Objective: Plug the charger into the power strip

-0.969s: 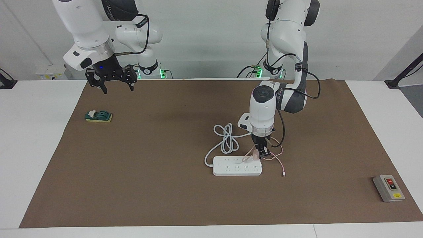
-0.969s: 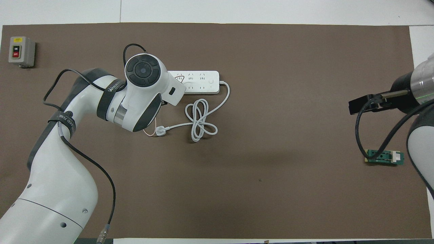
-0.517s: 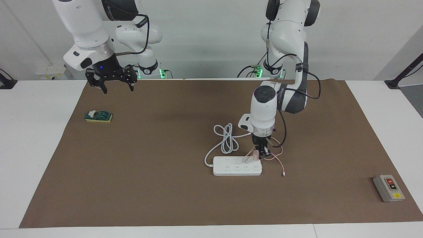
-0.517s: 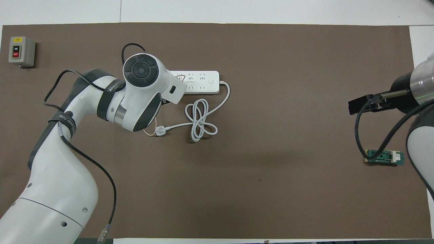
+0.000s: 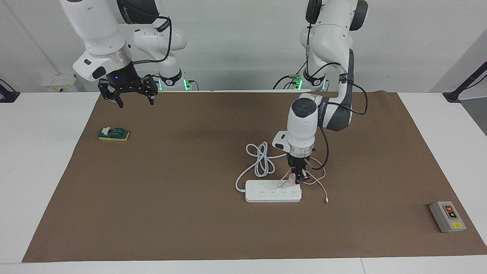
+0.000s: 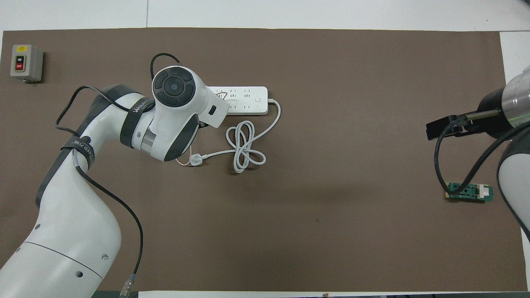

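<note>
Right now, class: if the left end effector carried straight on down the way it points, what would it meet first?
Probably the power strip: the left end effector, holding the charger, points down over its end; the exact gap is unclear.

We see the left tool (image 5: 298, 178) clamped on the charger (image 5: 292, 179), poised over the power strip (image 5: 272, 191) at its end toward the left arm. The charger's pink cable (image 5: 320, 187) loops onto the mat beside the power strip. The right tool (image 5: 132, 99) hangs with fingers apart, well apart from the power strip, waiting. The grey switch box (image 5: 447, 216) sits toward the left arm's end of the tabletop (image 5: 42, 152).
</note>
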Motion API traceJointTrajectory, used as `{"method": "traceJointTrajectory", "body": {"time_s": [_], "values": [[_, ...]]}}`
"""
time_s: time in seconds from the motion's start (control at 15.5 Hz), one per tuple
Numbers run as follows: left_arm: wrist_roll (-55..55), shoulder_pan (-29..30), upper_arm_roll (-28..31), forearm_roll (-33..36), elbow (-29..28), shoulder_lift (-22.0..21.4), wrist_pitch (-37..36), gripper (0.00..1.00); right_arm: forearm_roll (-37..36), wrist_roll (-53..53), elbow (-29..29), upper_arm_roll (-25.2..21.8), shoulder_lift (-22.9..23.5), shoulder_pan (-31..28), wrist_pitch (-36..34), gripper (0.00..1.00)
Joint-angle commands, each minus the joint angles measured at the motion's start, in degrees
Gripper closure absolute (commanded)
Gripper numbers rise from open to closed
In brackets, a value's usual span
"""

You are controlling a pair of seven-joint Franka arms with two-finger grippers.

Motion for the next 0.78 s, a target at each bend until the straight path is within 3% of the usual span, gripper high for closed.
{"method": "traceJointTrajectory", "body": {"time_s": [0.0, 0.71], "values": [[2.0, -0.2, 0.1, -0.3, -0.6, 0.9, 0.4, 1.00, 0.2, 0.7, -1.1, 0.5, -1.0, -0.7, 0.1, 0.00], [4.3, -0.3, -0.3, -0.6, -1.1, 0.2, -2.9, 1.00, 0.2, 0.7, -1.1, 0.5, -1.0, -0.8, 0.1, 0.00]]}}
